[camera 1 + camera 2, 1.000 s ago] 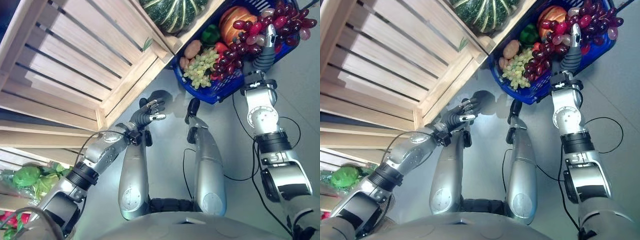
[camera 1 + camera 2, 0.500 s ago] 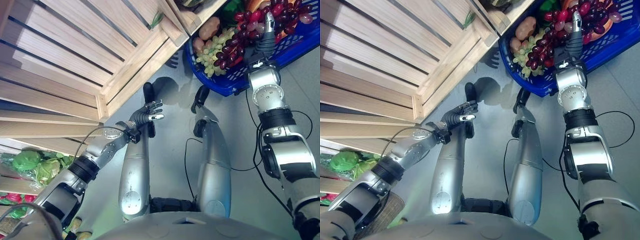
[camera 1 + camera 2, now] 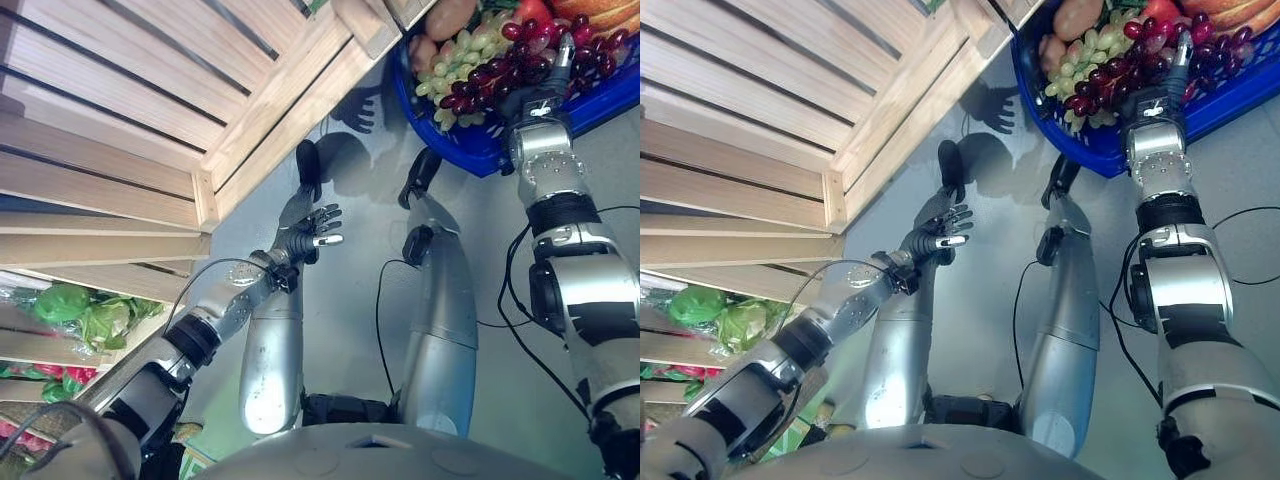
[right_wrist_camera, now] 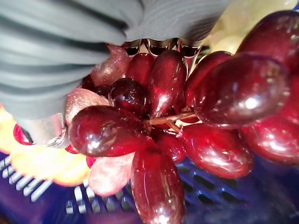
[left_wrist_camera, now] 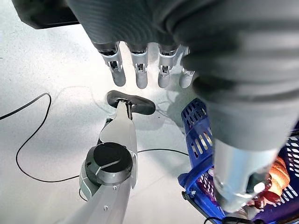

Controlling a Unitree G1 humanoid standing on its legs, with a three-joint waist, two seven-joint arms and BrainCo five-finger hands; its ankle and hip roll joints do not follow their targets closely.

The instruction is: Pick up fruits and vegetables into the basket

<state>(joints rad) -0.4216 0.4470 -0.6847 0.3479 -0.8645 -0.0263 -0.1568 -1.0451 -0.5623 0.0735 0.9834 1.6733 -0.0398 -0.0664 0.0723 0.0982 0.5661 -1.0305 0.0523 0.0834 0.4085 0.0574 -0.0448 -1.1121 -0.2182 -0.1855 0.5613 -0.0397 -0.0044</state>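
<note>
A blue basket (image 3: 470, 155) stands on the floor at the top right, holding green grapes (image 3: 455, 60), a potato (image 3: 448, 15) and an orange pumpkin (image 3: 600, 15). My right hand (image 3: 563, 58) reaches into it, and its fingers (image 4: 159, 45) and thumb close round a bunch of red grapes (image 4: 159, 107) just above the basket's mesh. The same red grapes (image 3: 500, 75) spread beside the hand over the other produce. My left hand (image 3: 315, 225) hangs open over the floor, fingers (image 5: 140, 70) straight, holding nothing.
Slatted wooden crates (image 3: 150, 100) stand at the upper left, their corner close to the basket. Leafy greens (image 3: 80, 310) and red produce (image 3: 30, 370) lie on lower shelves at the far left. Grey floor lies between the crates and the basket.
The camera has tilted, so crates and basket sit higher in the view. My left hand still has its fingers spread wide. The right hand has lowered the red grapes into the basket.
</note>
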